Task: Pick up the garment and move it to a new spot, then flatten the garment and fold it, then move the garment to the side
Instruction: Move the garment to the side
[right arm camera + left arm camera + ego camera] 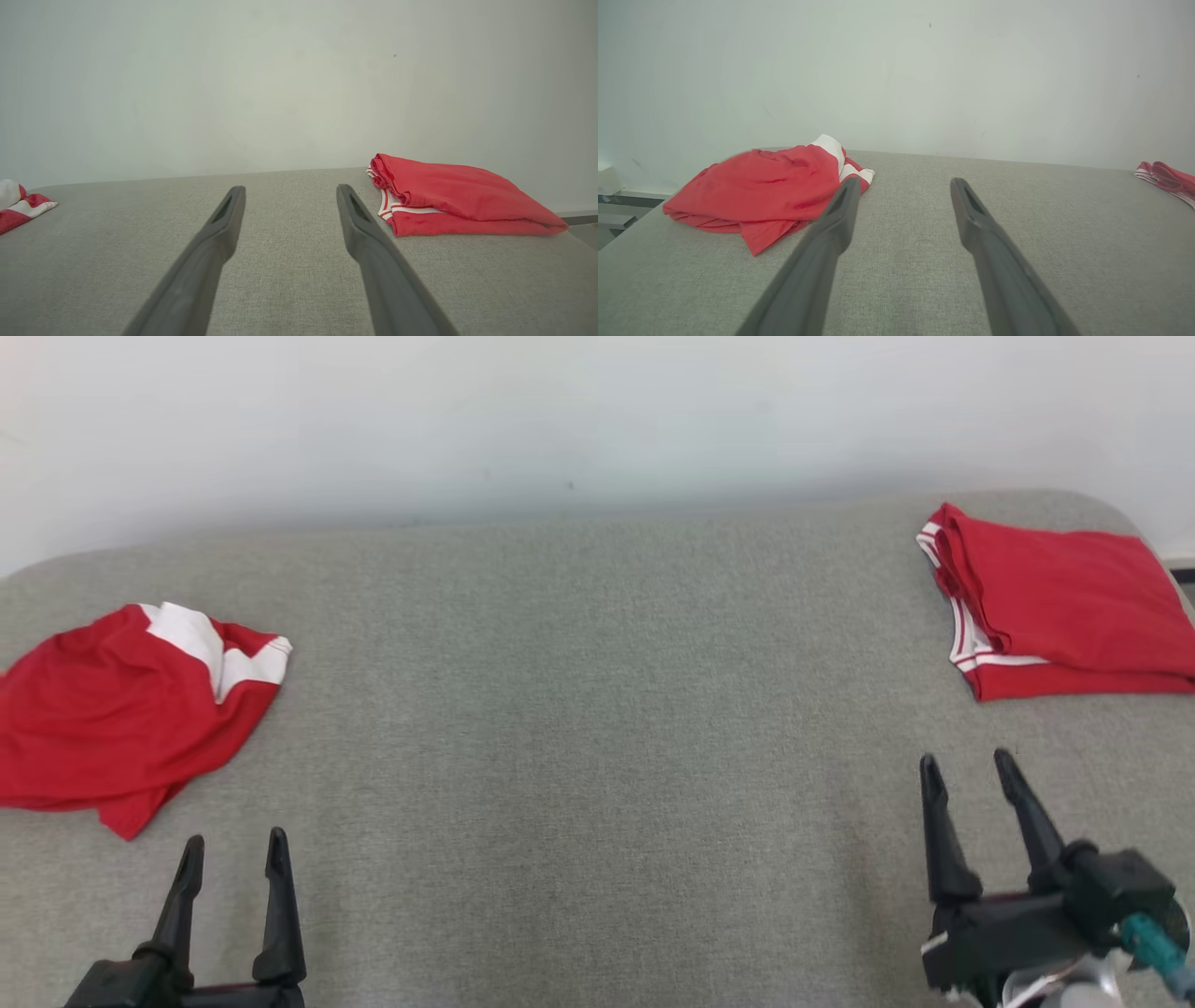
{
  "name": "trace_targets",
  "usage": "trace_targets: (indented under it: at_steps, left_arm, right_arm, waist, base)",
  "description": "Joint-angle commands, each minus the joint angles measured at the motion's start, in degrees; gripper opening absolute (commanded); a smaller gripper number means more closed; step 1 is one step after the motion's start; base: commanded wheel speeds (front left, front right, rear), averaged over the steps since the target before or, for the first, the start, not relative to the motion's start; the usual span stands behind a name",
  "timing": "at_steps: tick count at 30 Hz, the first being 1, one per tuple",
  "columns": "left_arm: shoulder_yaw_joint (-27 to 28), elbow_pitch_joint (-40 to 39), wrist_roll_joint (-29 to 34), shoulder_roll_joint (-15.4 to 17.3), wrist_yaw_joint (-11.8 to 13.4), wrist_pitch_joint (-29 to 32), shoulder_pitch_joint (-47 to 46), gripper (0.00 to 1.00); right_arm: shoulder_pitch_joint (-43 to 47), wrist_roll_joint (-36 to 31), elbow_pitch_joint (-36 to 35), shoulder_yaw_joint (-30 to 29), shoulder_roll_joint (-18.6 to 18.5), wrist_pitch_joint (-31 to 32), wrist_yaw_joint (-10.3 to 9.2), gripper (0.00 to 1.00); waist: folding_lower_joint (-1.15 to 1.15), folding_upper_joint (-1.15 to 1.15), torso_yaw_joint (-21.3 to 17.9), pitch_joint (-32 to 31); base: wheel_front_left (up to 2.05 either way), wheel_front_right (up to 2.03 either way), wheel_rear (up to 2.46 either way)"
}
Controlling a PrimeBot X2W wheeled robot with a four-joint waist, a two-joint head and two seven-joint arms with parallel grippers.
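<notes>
Two red garments are seen on the grey surface (597, 728): a crumpled garment (121, 719) at the left edge and a folded garment (1064, 607) at the far right corner, well apart. Near the crumpled one the left gripper (235, 840) is held, near the folded one the right gripper (966, 761); both are spread wide, nothing gripped.

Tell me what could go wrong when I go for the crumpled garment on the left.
1. The crumpled garment is bunched in layers; the open left gripper may pinch only one layer and lift it tangled.
2. It lies by the left edge of the surface; a nudge could push it off.
3. The folded garment sits just ahead of the open right gripper; a stray sweep could undo it.
</notes>
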Motion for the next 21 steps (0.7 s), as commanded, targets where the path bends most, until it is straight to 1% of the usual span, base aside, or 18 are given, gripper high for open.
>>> trace_targets:
  at_steps: [1,6,11,16,21]
  left_arm:
    - [0.0,0.1,0.3,0.0,-0.1,0.0,0.8,1.00]
    - [-0.3,0.3,0.6,0.0,-0.2,0.0,1.6,1.00]
    - [-0.6,0.8,0.8,0.0,-0.3,0.0,2.2,1.00]
    - [-1.1,1.2,0.7,0.0,-0.4,0.0,2.5,1.00]
    - [-1.2,1.0,0.9,0.0,-0.3,0.0,2.5,1.00]
  right_arm:
    - [1.8,-1.0,-1.1,-0.5,1.0,0.2,-0.17,1.00]
    - [6.2,-3.1,-4.8,-1.8,3.2,1.5,-0.17,1.00]
    - [9.2,-4.7,-8.0,-1.6,4.5,2.8,-0.17,1.00]
    - [11.0,-5.5,-9.9,-1.2,5.1,3.9,-0.17,1.00]
    - [11.8,-4.9,-10.4,-0.9,5.3,4.7,-0.17,1.00]
  waist:
    - [0.02,0.01,0.9,-1.2]
    - [0.02,0.01,1.4,-2.2]
    - [0.02,0.01,1.6,-3.4]
    - [0.02,0.01,1.7,-4.1]
    - [0.02,0.01,1.8,-4.3]
  base:
    - [0.00,0.00,0.00]
    - [0.00,0.00,0.00]
    - [0.00,0.00,0.00]
    - [0.00,0.00,0.00]
    - [0.00,0.00,0.00]
